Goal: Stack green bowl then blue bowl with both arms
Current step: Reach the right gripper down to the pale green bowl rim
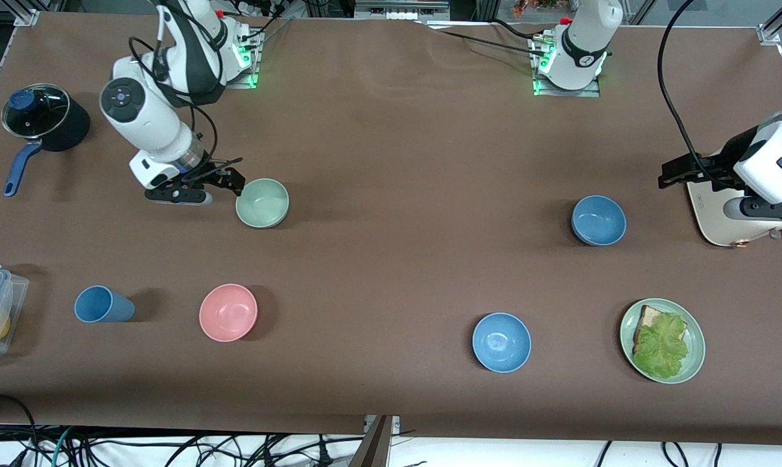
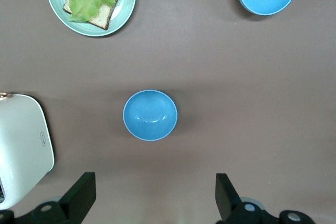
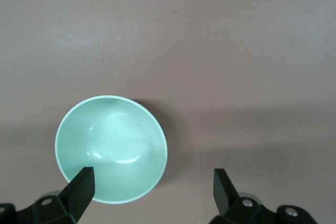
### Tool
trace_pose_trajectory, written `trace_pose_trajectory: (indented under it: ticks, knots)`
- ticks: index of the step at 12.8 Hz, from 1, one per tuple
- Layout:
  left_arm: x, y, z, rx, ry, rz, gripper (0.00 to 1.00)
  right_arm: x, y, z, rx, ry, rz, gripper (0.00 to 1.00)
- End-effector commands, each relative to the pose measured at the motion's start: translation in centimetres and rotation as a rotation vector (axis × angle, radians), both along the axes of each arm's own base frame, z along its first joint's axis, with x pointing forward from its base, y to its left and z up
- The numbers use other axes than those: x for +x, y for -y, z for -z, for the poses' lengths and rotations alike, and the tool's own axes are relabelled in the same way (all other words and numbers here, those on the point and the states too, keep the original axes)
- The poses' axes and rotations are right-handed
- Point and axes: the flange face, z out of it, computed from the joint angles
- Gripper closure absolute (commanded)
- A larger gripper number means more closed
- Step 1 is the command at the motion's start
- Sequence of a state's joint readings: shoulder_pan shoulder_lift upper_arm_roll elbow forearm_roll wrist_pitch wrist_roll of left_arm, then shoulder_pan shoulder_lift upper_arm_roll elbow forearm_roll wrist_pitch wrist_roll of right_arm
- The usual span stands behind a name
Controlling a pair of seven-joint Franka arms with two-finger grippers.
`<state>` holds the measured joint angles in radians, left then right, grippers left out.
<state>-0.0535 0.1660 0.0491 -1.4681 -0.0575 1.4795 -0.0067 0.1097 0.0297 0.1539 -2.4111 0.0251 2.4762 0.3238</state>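
**Both end effectors wide, both bowls on the counter**

My right end effector (image 1: 225,181) hangs low just beside the green bowl (image 1: 262,203), on the side toward the right arm's end of the counter (image 1: 397,259); its fingers stand wide and hold nothing; in the right wrist view one fingertip (image 3: 84,182) overlaps the bowl's rim, though I cannot tell whether it touches; the green bowl sits upright and empty.

My left end effector (image 2: 155,195) is up near the left arm's end of the counter, over a white appliance (image 1: 722,214); its fingers are wide too, with nothing between them; the blue bowl (image 1: 599,220) sits upright on the counter beside that appliance, toward the right arm's end from it.

Nearer the front camera lie a brighter blue bowl (image 1: 502,342), a pink bowl (image 1: 228,312), an upright blue cup (image 1: 103,305), and a pale-green plate (image 1: 694,353) with bread and lettuce.
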Motion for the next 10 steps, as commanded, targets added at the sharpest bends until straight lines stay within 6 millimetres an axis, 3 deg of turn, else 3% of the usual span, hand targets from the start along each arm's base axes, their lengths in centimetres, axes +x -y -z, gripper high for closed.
trace_pose_trajectory:
  ticks: [1,4,6,7,8,9,10]
  knots:
    - [0.2,0.1,-0.3,0.005,0.005,0.018,0.00,-0.6,-1.1,3.0,0.025,0.034,0.022,0.00]
    - [0.7,-0.1,-0.7,0.006,0.017,0.015,0.00,-1.2,-1.0,8.2,0.049,0.073,0.028,0.00]
    - [0.8,-0.2,-0.7,0.006,0.019,0.014,0.00,-1.4,-1.0,9.7,0.057,0.084,0.029,0.02]
    - [0.8,-0.1,-0.8,0.006,0.022,0.014,0.00,-1.4,-1.0,9.6,0.057,0.084,0.029,0.11]
    - [0.8,-0.1,-0.8,0.006,0.020,0.015,0.00,-1.4,-1.0,9.5,0.057,0.085,0.028,0.28]
    - [0.8,-0.1,-0.8,0.006,0.020,0.015,0.00,-1.4,-1.0,9.4,0.056,0.085,0.027,0.53]
    - [0.8,-0.1,-0.8,0.006,0.020,0.015,0.00,-1.3,-1.3,9.0,0.058,0.093,0.018,0.85]
